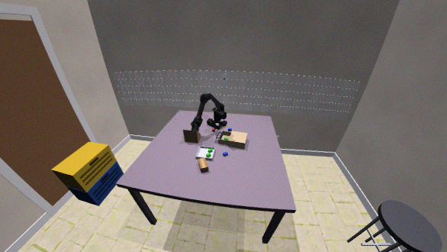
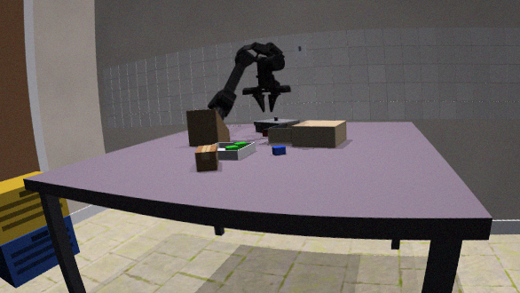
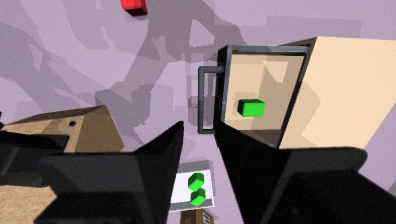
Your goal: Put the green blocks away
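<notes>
My gripper [image 2: 267, 111] [image 3: 199, 125] is open, its fingers partly apart with nothing between them, above the table near the drawer's handle [image 3: 201, 100]. The drawer [image 2: 280, 136] [image 3: 226, 85] stands pulled out of its wooden cabinet [image 1: 238, 138] [image 2: 317, 135] [image 3: 350, 85]. A green block [image 1: 226, 139] [image 3: 252, 108] lies inside the drawer. The white basket [image 1: 197, 156] [image 2: 228, 155] stands upright on the table. Two green blocks lie in it, one block [image 1: 210, 150] [image 3: 196, 181] beside the other block [image 1: 208, 155] [image 3: 198, 197].
A red block [image 1: 213, 130] [image 3: 134, 6] and a blue block [image 1: 229, 129] lie behind the drawer. Another blue block [image 1: 225, 153] [image 2: 279, 150] lies right of the basket. A small carton [image 1: 203, 165] [image 2: 207, 159], a brown angled box [image 1: 191, 136] [image 2: 201, 129] and a dark lidded box [image 2: 262, 127] also stand here.
</notes>
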### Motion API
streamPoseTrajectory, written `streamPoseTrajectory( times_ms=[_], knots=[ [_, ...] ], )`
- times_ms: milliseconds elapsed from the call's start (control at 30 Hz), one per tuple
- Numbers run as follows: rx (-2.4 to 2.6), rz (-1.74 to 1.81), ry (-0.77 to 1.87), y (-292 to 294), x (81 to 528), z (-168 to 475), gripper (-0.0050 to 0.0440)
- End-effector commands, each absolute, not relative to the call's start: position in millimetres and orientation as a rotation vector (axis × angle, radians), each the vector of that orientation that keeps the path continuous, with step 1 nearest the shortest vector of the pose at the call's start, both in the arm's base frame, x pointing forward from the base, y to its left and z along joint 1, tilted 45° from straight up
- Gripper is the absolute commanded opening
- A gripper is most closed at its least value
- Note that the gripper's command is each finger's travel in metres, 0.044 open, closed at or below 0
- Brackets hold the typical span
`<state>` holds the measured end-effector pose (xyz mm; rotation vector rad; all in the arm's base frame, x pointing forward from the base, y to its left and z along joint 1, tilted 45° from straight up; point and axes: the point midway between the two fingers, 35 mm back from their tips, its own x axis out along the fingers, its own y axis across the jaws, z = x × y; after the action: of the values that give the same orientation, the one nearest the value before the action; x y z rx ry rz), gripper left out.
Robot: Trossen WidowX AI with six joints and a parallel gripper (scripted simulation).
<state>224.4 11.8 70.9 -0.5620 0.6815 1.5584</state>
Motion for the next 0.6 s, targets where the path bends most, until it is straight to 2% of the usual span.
streamPoseTrajectory(
  times_ms=[0,33,100,300,367,567],
  knots=[
    [-0.572,1.556,0.678,7.6,226.8,74.6,0.0148],
    [-0.522,1.527,0.727,5.8,236.6,73.4,0.0226],
    [-0.422,1.467,0.822,4.9,253.7,73.1,0.0226],
    [-0.12,1.263,1.087,3.1,267.2,71.8,0.0226],
    [-0.12,1.263,1.087,3.1,267.2,71.8,0.0226],
    [0.182,1.023,1.318,-1.7,294.1,68.3,0.0226]
  ],
)
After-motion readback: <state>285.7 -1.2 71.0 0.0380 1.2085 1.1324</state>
